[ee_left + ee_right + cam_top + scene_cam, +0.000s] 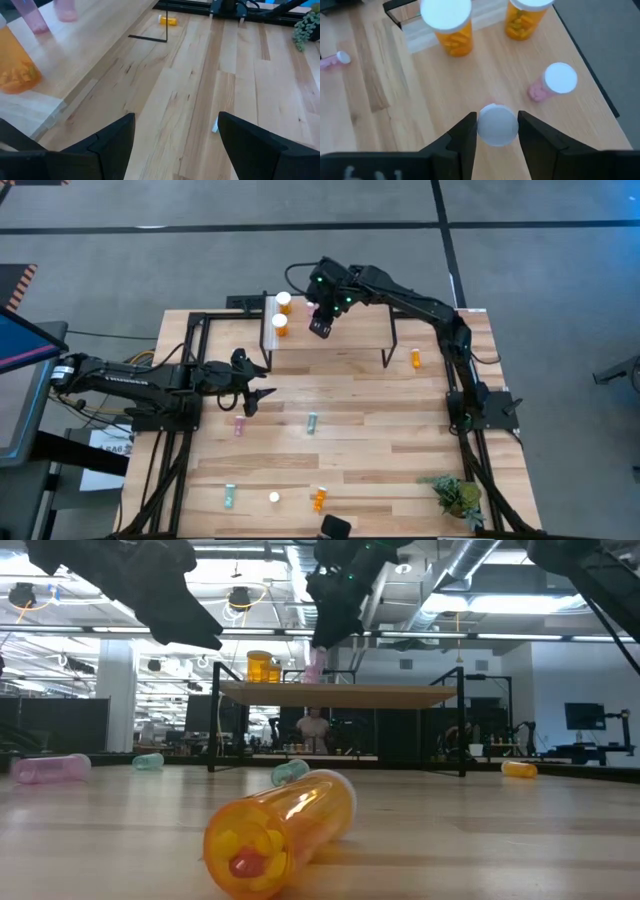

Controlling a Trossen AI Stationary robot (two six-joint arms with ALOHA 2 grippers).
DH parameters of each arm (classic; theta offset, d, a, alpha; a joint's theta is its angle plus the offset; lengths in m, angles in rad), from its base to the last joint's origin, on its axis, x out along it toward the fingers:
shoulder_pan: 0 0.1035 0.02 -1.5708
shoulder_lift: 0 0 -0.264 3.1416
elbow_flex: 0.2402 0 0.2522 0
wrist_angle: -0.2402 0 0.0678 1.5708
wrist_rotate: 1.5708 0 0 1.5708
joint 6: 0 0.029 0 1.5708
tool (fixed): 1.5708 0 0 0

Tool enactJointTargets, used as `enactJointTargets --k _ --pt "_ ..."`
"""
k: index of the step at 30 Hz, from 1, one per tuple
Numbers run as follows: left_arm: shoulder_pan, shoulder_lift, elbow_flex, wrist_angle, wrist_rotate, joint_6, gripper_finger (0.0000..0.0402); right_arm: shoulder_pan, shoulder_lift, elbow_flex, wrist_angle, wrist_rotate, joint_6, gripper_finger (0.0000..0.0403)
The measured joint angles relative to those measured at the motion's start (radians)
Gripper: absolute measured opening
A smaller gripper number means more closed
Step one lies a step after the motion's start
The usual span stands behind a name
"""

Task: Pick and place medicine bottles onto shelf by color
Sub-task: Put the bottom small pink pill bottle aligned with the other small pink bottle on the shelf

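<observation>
The right gripper (pixel 494 131) is over the shelf (pixel 345 330), and a white-capped bottle (pixel 496 125) stands upright right between its fingers. From the low view that bottle (pixel 315 667) is pink, its base on the shelf top. The fingers sit just beside the cap on both sides; whether they are squeezing it or have let go, I cannot tell.

Just beyond it on the shelf, a second pink bottle (pixel 553 82) stands with its white cap up. Farther along, by the whitish strip, two wide orange bottles with big white lids, one (pixel 448 22) and the other (pixel 526 16), stand side by side.

The left gripper (pixel 250 388) waits over the tabletop (pixel 400 440) in front of the shelf, its fingers spread wide with nothing between them.

Loose bottles lie scattered on the table: a pink one (pixel 238 425) just below the left gripper, a teal one (pixel 312 422) mid-table, an orange one (pixel 416 358) by the shelf's right leg, and another teal one (pixel 229 496) and orange one (pixel 319 499) at the near edge. A small green plant (pixel 458 495) sits at the near right corner.
</observation>
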Motion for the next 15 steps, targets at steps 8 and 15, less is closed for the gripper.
enactJointTargets --k 8,15 --pt "0.0 0.0 0.0 0.0 0.0 0.0 0.027 -0.002 0.0 0.0 0.019 0.0 0.0 0.0167" --pt "0.0 0.0 0.0 0.0 0.0 0.0 0.027 -0.002 0.0 0.0 -0.016 0.0 0.001 0.0171"
